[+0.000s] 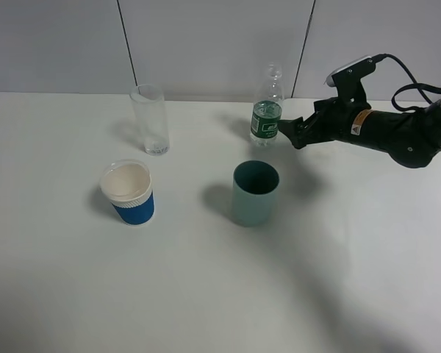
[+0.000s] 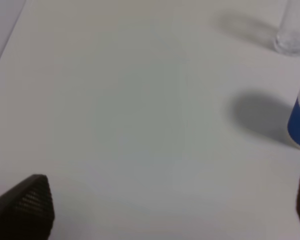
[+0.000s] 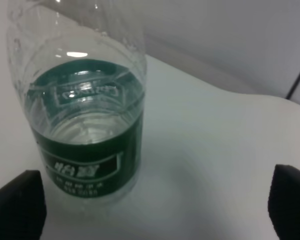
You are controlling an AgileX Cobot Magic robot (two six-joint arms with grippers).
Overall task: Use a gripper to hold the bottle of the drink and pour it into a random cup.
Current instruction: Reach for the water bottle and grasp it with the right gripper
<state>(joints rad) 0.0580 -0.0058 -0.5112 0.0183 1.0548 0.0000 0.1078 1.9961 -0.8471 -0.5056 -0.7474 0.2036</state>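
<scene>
Right pincer (image 1: 288, 132): released, jaws spread wide, nothing in them. It reaches in from the right side of the table (image 1: 353, 294), arm roughly level, tip just beside the label of the bottle (image 1: 266, 118). From the high camera I cannot tell whether the tip touches the plastic. In the right wrist camera both fingers (image 3: 17, 210) show as dark corners well apart. The bottle stands just ahead of them, nearer one finger than the other, not yet between them.

Bottle: upright at the back of the table near the wall, dark green label with white print, clear liquid inside up to about label height. The neck is too faint to say whether a cap is on.

Green cup (image 1: 255, 193): upright, open mouth, dark inside, in front of the bottle and apart from it, near the middle of the table.

Paper cup (image 1: 128, 193) with blue sleeve: upright, well to the left of the green cup. Glass (image 1: 150, 119): upright, behind the paper cup, level with the bottle.

Left pincer (image 2: 165, 210): not seen from the high camera. Its wrist camera shows the two tips far apart over bare table, so released, holding nothing; the paper cup and the base of the glass sit at the edge of that view.
</scene>
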